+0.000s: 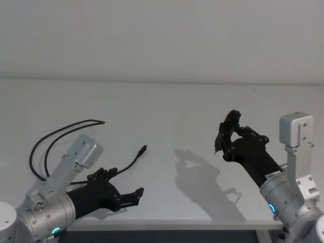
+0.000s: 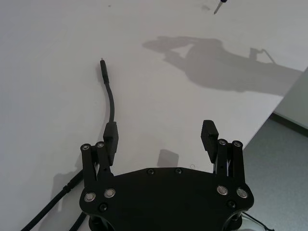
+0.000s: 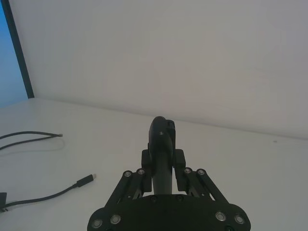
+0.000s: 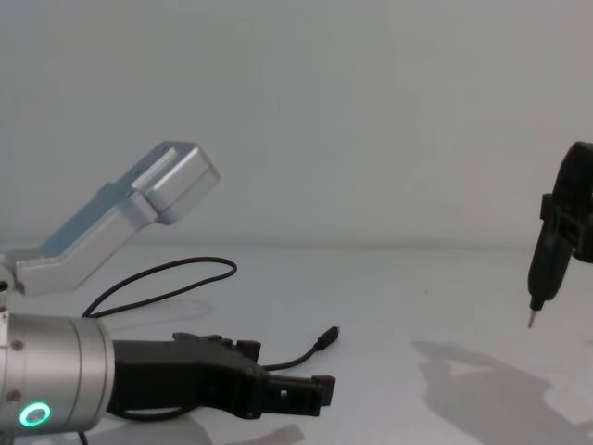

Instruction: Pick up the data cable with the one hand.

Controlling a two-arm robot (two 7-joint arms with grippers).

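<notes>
Fingers (image 2: 210, 134) of my left gripper (image 1: 124, 182) are standing apart, low near the tabletop's (image 1: 167, 111) front left corner, since the data cable (image 1: 130, 160) is lying there. My wrist view is showing cord passing one pad; the head view is showing loops by the left edge. My right gripper (image 1: 228, 132), closed on a black screwdriver-like tool, is raised.
</notes>
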